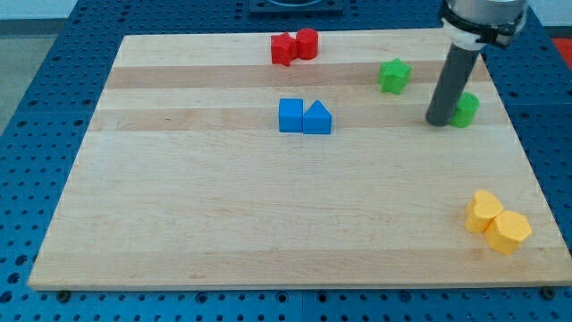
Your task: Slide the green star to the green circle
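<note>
resting on the table (179,224), my tip (440,121) touches the green circle's (466,109) left; green star (393,76) near; no pincer visible.

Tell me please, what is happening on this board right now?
A robot arm is pushing blocks on a wooden board with a dark rod. My tip sits against the left side of the green circle, partly hiding it. The green star lies apart, up and to the view's left, so it has not reached the circle yet. Red, blue and yellow pairs sit elsewhere.
</note>
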Robot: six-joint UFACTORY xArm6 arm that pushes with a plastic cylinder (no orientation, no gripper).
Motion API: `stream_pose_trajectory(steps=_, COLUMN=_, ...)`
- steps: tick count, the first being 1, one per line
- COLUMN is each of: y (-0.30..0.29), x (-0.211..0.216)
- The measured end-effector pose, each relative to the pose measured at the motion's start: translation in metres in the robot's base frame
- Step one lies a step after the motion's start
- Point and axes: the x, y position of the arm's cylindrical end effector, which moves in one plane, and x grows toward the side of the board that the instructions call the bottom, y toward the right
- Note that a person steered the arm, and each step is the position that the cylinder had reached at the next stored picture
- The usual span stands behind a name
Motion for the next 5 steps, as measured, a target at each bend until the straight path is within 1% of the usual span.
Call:
stream_pose_trajectory(steps=1, y=-0.035, x=-0.001)
stream_pose_trajectory(steps=2, y=-0.063, x=-0.012)
stream_pose_trajectory(steps=5, y=-0.095, x=-0.09)
